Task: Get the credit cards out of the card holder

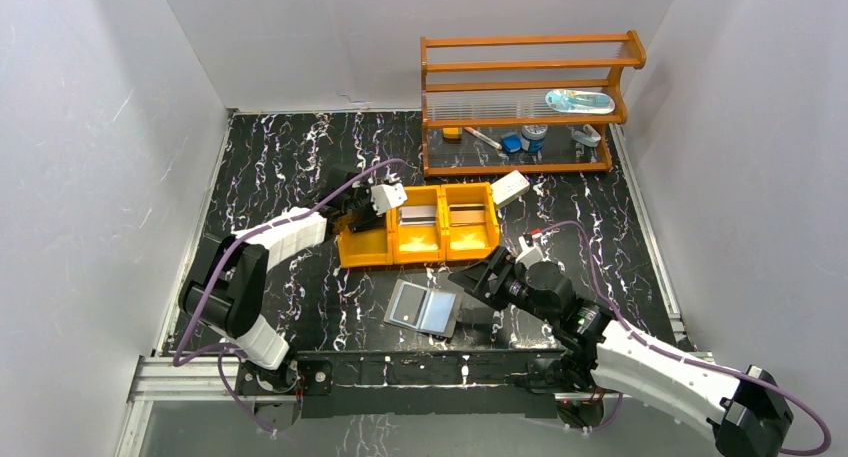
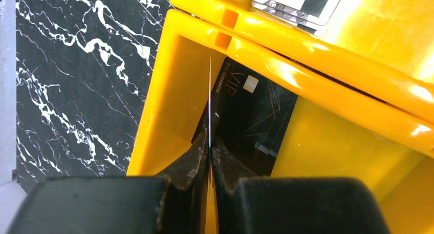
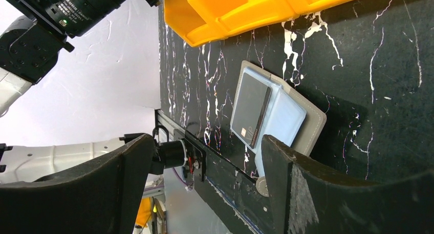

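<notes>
While a thin edge-on card [image 2: 210, 90] is clamped by the left gripper [image 2: 210, 142] over the orange plastic tray [image 2: 153, 116], release is judged due; right gripper [image 3: 207, 152] spread, empty.

card holder [image 1: 441, 314]: one. orange tray [image 1: 418, 251]: one, three compartments. white box [image 1: 510, 188]: one. wooden rack [image 1: 530, 52]: one. dark card in holder [image 3: 250, 109]: one. dark vip card [image 2: 256, 108]: one. edge-on card [image 2: 210, 101]: one. brownish card [image 1: 466, 215]: one. silvery cards [image 1: 419, 215]: stacked, count unclear.
</notes>
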Motion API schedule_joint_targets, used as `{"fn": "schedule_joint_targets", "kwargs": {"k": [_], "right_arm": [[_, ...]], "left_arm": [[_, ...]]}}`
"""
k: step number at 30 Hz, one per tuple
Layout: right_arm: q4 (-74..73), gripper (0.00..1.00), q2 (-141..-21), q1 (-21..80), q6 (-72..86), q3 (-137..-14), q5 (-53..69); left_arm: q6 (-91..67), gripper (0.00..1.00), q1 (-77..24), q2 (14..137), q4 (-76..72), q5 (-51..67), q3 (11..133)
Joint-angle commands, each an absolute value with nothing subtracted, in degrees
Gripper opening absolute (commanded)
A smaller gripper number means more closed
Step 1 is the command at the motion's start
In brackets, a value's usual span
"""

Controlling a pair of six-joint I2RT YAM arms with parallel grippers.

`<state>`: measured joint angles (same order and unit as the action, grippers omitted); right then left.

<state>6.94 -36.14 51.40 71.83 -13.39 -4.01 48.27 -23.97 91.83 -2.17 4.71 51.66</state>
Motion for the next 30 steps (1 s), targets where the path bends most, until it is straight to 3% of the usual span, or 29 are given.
{"fn": "schedule_joint_targets", "kwargs": {"k": [1, 22, 30], "right_arm": [[7.4, 0.86, -35.0, 51.2, 72.1, -14.4, -5.7], [2.6, 0.86, -29.8, 51.2, 74.8, -12.9, -7.3], [3.2, 0.87, -29.5, 51.2, 75.7, -12.2, -7.0]], "left_arm": [[49.2, 0.06, -24.3, 91.4, -3.0, 3.5, 53.5], [48.1, 0.14, -25.3, 89.7, 0.5, 7.4, 50.4], [46.4, 0.23, -25.3, 88.6, 2.2, 7.7, 50.5]]}}
